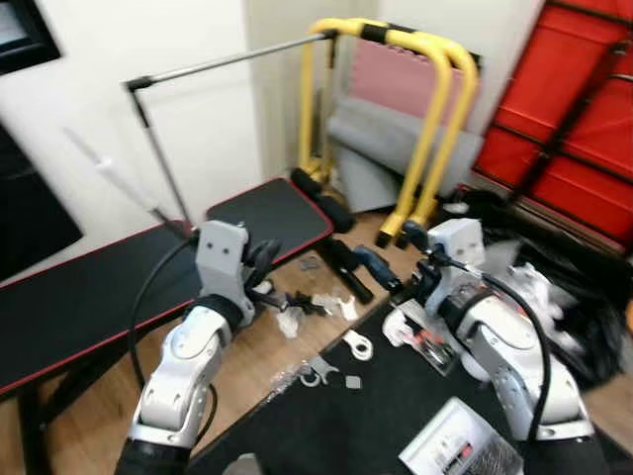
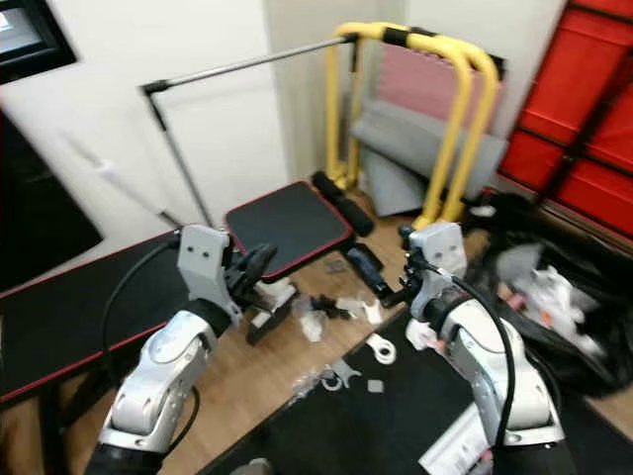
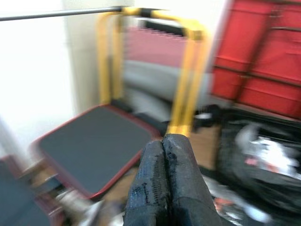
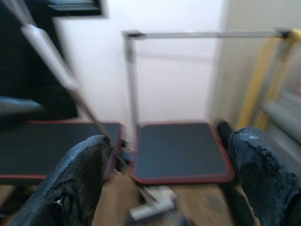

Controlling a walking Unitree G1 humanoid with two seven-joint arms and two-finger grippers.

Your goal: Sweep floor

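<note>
Both pincers raised ahead of the litter, no broom held.
Left pincer (image 3: 164, 179) clenched empty; right pincer (image 4: 164, 183) released wide; scraps (image 1: 316, 307) at frame centre await sweeping; broom handle (image 1: 119, 183) leans upper left.

Two silver arms, black-tipped

Rounded silver shells, a boxy grey wrist block on each, looping black cables; left hand (image 3: 170, 181) and right hand (image 4: 164, 181) have textured black fingers.

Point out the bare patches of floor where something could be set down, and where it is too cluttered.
Bare: wood floor between the left arm and the black mat, and the black bench top. Crowded: the scraps between both arms near the bench's end, and the black bag heap under the red panels.
</note>
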